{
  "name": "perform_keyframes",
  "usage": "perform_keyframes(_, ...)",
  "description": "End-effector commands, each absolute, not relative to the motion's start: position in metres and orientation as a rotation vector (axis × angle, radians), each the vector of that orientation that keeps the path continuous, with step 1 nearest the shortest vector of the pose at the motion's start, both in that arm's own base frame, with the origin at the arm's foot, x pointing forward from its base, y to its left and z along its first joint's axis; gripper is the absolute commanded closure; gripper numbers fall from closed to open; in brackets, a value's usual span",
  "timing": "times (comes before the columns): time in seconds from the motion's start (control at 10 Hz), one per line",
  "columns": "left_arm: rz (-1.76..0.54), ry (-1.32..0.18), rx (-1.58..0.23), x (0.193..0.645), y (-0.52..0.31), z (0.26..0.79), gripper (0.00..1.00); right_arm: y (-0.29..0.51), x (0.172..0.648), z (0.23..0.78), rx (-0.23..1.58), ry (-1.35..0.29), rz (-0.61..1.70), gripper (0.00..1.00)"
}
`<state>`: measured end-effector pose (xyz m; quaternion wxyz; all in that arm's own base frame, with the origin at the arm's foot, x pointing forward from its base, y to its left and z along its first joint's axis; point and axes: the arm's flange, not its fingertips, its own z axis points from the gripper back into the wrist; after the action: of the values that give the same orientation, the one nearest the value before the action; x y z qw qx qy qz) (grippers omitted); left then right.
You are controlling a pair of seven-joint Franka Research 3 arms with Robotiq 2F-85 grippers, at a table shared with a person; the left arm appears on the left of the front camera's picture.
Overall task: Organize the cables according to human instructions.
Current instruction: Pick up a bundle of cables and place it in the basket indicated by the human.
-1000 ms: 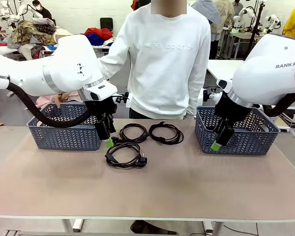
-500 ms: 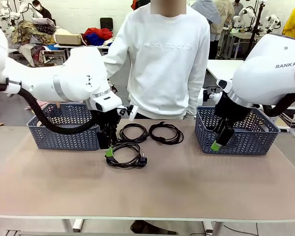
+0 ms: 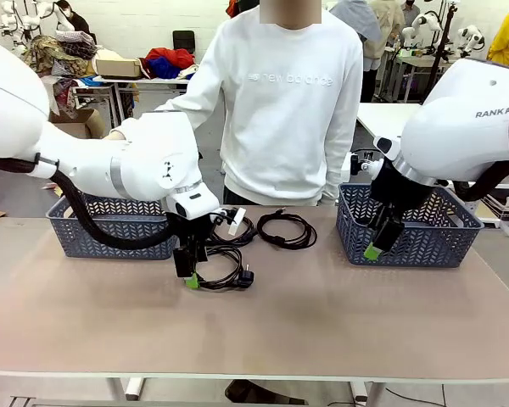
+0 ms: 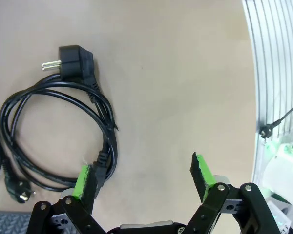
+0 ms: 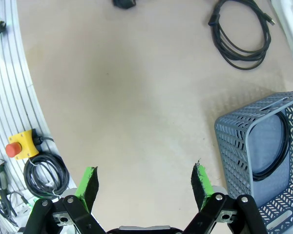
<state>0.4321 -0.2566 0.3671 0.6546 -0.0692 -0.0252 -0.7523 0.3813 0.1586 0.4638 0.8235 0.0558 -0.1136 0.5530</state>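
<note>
Coiled cable (image 4: 107, 146) beside L fingers (image 4: 83, 179), one pad at its edge; fingers spread, empty.

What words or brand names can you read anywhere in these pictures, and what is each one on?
"new balance": across the chest of the person's white sweatshirt, in pale letters.
"RANKA": on the white casing of the right arm, in the front view; the picture's edge cuts the word.
Nothing else is legible.
</note>
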Motion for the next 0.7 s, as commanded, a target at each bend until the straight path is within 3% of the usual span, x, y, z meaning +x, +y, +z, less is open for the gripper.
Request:
perform_keyframes(0.0,-1.684,-0.046,-0.103,0.431,-0.258,0.357,0.00,0.160,0.382,0.465,0.113,-0.243,1.173,0.00)
perform_keyframes(0.6,-1.676,-0.030,-0.090,0.439,-0.271,0.325,0.00,0.160,0.382,0.465,0.113,-0.243,1.173,0.00)
